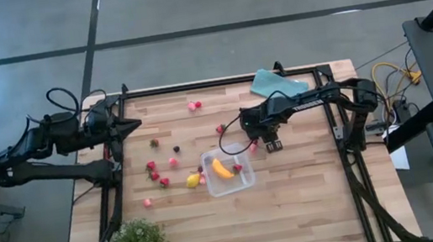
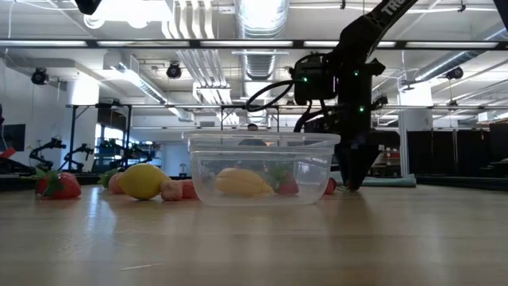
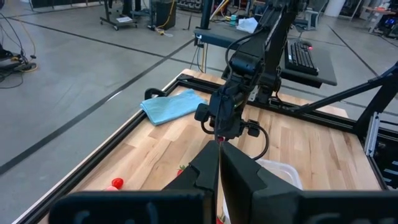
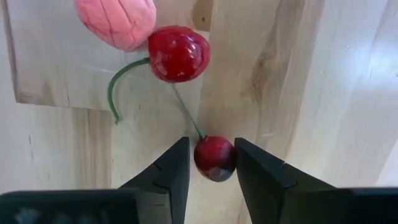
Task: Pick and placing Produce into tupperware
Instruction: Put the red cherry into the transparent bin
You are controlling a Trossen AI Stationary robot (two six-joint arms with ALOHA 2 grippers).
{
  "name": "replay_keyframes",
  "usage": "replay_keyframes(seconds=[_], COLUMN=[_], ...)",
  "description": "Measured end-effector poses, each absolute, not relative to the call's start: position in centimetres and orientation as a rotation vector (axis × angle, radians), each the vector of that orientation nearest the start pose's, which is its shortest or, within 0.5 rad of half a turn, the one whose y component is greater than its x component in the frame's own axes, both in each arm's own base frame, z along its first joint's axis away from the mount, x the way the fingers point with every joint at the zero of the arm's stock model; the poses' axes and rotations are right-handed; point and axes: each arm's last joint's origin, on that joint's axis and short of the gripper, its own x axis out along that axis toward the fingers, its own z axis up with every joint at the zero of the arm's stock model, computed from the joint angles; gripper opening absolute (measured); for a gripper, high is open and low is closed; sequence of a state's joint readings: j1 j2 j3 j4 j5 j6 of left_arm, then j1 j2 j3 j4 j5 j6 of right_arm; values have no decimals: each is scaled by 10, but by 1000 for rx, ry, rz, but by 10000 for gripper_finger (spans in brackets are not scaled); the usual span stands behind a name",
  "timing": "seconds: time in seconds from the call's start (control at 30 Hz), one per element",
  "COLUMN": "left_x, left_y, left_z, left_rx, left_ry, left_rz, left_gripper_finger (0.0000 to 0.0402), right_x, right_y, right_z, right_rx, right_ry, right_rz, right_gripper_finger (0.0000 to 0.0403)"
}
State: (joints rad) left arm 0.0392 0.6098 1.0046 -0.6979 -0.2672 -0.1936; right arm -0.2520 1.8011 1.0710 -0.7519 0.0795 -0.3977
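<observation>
The tupperware [image 1: 230,172] is a small clear square box with rounded corners, standing upright and lidless near the middle of the tabletop. Inside it lie a yellow banana [image 1: 221,169] and a small red piece [image 1: 238,168]. A yellow lemon [image 1: 193,180] rests just outside its left wall. Red and pink strawberry-like pieces [image 1: 156,176] are scattered farther left, with one pink piece [image 1: 194,105] near the far edge. A pair of dark red cherries [image 4: 180,53] with green stems lies beside a pink fruit [image 4: 115,22] by the box's back right corner.
</observation>
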Motion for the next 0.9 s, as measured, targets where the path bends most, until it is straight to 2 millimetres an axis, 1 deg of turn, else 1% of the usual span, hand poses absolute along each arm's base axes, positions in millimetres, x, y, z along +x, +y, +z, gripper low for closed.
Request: replay_keyframes(seconds=[0.17, 0.43, 0.63, 0.77, 0.9], left_x=[98, 98, 98, 98, 98], left_y=[11, 11, 12, 12, 11], left_z=[376, 376, 376, 376, 376], left_rx=[-156, -157, -157, -157, -143], left_ry=[272, 272, 272, 272, 274], left_rz=[332, 332, 333, 333, 330], left_gripper_finger=[0, 0, 0, 0, 0], right_x=[301, 299, 297, 296, 298], right_y=[-80, -81, -80, -80, -81], right_z=[146, 146, 147, 156, 172], right_rx=[-192, -201, -170, -133, -105], right_ry=[1512, 1532, 1545, 1538, 1517], right_rz=[31, 8, -16, -54, -92], right_gripper_finger=[120, 84, 80, 81, 79])
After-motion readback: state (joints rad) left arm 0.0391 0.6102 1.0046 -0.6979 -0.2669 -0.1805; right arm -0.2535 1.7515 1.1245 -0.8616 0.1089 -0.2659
